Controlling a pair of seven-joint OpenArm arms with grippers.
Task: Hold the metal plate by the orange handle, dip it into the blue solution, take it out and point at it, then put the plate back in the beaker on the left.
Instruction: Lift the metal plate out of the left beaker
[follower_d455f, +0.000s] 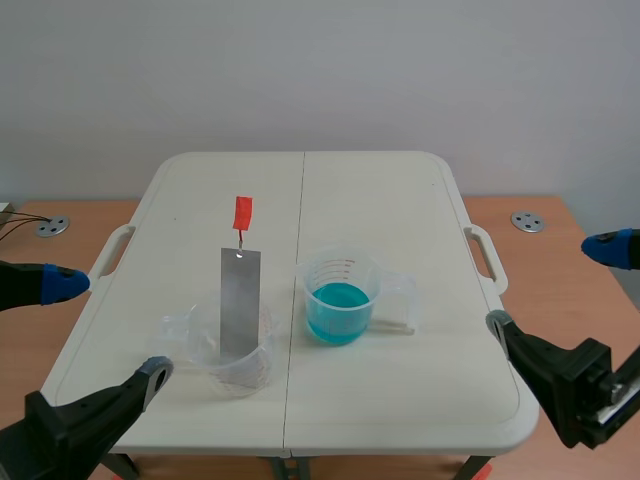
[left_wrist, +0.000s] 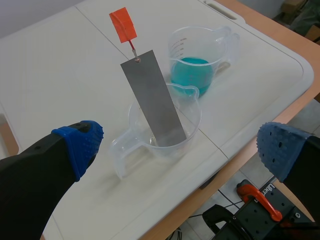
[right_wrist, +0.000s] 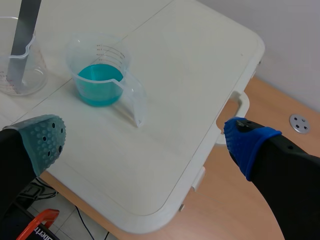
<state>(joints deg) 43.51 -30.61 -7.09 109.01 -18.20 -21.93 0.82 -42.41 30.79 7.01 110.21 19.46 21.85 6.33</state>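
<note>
Near the table's (follower_d455f: 400, 200) front edge, the plate (follower_d455f: 239, 305) leans in the left beaker (follower_d455f: 240, 368), beside the blue-filled beaker (follower_d455f: 340, 300). Off the front corners, the left gripper (follower_d455f: 112, 328) and right gripper (follower_d455f: 548, 286) gape wide, empty.

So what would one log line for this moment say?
plate: standing in left beaker | blue solution: in right beaker | left fingers: open, empty | right fingers: open, empty

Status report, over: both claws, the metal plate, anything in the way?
Left claw open, right claw open, both empty. Metal plate stands in the left beaker, not held. Nothing blocks the orange handle.
</note>
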